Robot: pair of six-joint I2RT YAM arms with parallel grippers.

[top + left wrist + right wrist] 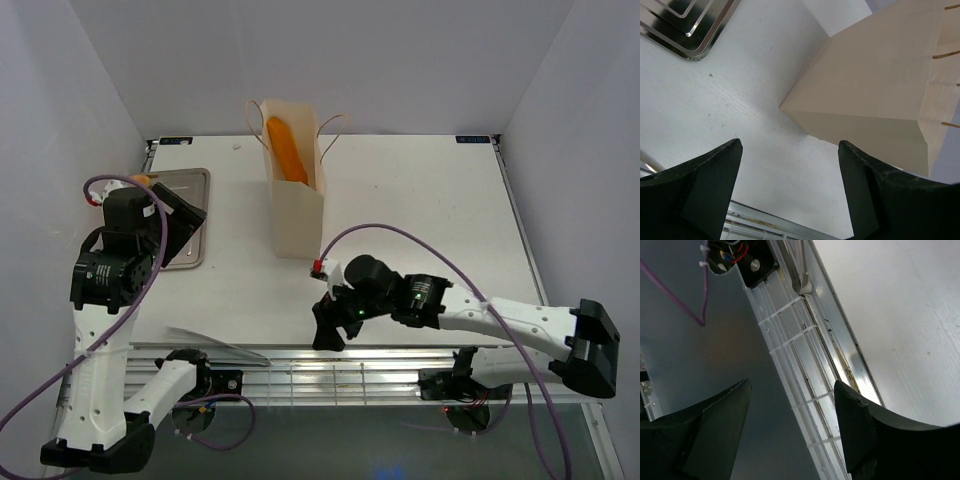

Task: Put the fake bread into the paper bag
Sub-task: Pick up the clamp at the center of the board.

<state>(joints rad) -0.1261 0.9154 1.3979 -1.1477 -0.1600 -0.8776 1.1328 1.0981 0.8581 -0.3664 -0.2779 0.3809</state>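
A long fake bread [287,150] stands in the paper bag [297,210], leaning on its wall to stay up. My left gripper [790,150], left of the bag by the tray [192,180], is spread wide, holding nothing. My right gripper [792,390], in front of the bag at the near edge of the table [420,200], is the same. There is room between us and the bag.

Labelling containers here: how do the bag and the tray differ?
The bag stands upright, tan paper; the tray lies flat, shiny metal. The bag holds a long orange loaf and shows fully; the tray is partly hidden under the left arm. The bag sits mid-table, the tray near the left edge. Both rest on the white table.
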